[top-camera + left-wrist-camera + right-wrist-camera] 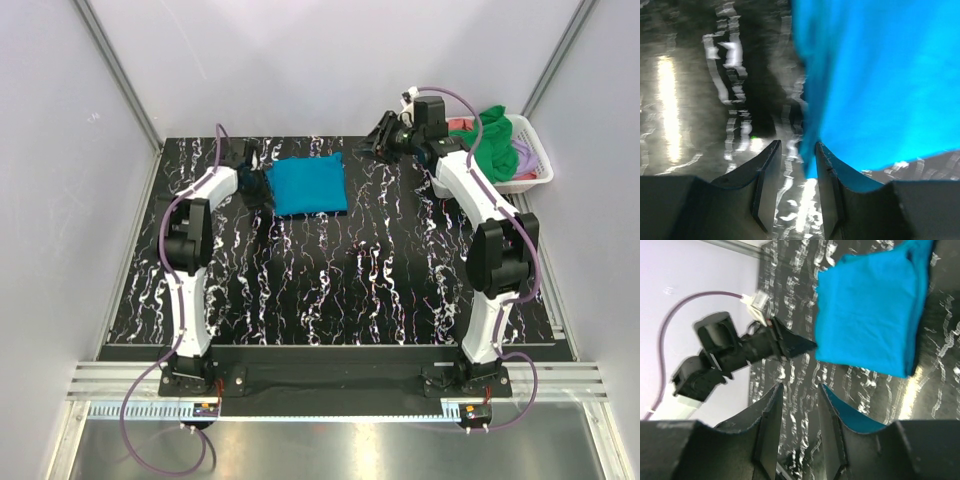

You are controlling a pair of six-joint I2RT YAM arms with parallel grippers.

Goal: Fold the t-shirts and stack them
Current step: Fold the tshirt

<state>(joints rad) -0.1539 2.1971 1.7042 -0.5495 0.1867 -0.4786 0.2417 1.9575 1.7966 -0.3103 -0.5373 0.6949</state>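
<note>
A teal-blue t-shirt [310,186], folded into a neat rectangle, lies flat at the back middle of the black marbled table. My left gripper [262,188] is low at the shirt's left edge. In the left wrist view its jaws [797,152] are open, with the shirt's edge [880,85] just by the right fingertip [826,160] and not pinched. My right gripper [378,142] is open and empty, off the shirt's far right corner. The right wrist view shows its open jaws [799,395] over bare table, the folded shirt [867,310] beyond them, and my left gripper [790,342].
A white lattice basket [540,178] stands at the back right, off the table's edge, holding green [497,135], coral-pink [462,124] and lilac [522,155] shirts. Grey walls close in the back and both sides. Black marbled table [330,290] stretches in front of the shirt.
</note>
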